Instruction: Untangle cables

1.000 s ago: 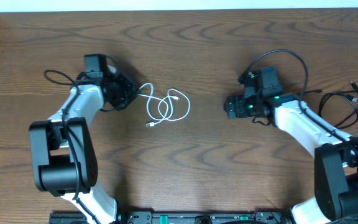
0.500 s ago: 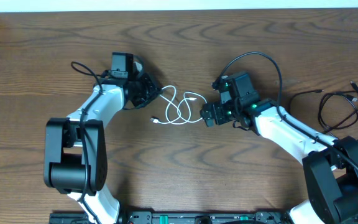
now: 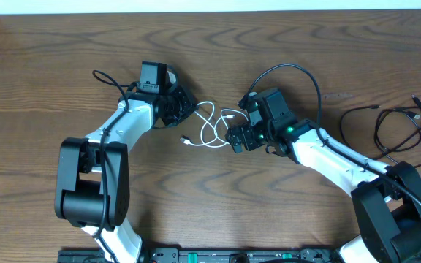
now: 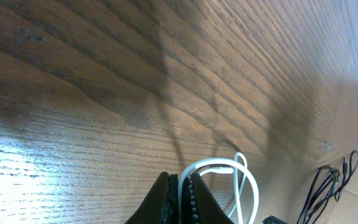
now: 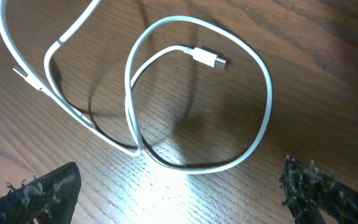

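White cable (image 3: 212, 126): lies in loose overlapping loops at the middle of the table (image 3: 64, 44), between the two grippers. The strands cross one another in at least one place.
Plug end (image 5: 209, 59): rests flat on the wood inside the larger loop, directly under the right wrist camera and free of the other strands.
Black cable (image 3: 397, 120): sprawls by the table's right edge, well apart from the white one and not touching it. The two cords look already parted.
Left gripper (image 3: 185, 109): clenched on the white cable at its left side. Its wrist view shows the cord pinched between closed fingers and arching away from them.
Right gripper (image 3: 236, 139): fully released and grasping nothing. It hovers low over the right-hand loop, one finger to either side of it.
Step in hand: likely straightening the white cable's own loops, with the left arm as the anchor and the right arm lining up a grasp.
Next move calls for: lowering the right gripper and closing on a single strand near the plug, clear of the crossing where two strands lie together. It should then draw away from the left gripper so the loops pull open rather than tighten.
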`<action>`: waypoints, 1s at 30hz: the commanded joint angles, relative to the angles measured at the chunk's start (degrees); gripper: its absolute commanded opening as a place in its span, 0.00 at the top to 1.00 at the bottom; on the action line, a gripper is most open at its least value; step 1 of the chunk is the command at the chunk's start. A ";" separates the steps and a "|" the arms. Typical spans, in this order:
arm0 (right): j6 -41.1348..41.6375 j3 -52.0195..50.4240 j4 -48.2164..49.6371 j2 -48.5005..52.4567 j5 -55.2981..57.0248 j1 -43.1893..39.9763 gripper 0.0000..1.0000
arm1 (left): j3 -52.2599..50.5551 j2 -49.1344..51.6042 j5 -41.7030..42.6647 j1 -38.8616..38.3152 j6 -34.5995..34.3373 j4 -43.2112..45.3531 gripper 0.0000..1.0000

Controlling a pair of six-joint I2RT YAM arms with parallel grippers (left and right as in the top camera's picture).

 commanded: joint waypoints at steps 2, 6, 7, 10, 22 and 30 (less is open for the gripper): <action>0.37 0.26 0.39 0.81 -0.96 0.33 0.01 | -0.35 0.46 -0.94 -0.13 1.40 0.04 0.91; 0.35 0.26 1.49 1.44 -2.73 0.33 0.01 | -0.35 0.46 -1.01 -0.13 1.38 0.07 0.90; 0.35 0.26 1.79 1.73 -2.99 0.33 0.01 | -0.35 0.46 -1.22 -0.13 1.40 0.04 0.91; 0.35 0.26 2.86 2.58 -4.48 0.33 0.01 | -0.35 0.46 -2.32 -0.13 1.38 0.04 0.90; 0.37 0.26 4.68 6.56 -7.39 0.33 0.01 | -0.35 0.46 -3.41 -0.13 1.38 0.48 0.28; 0.37 0.26 7.58 6.71 -10.49 1.79 0.01 | -0.35 0.46 -6.36 0.59 2.27 0.48 0.28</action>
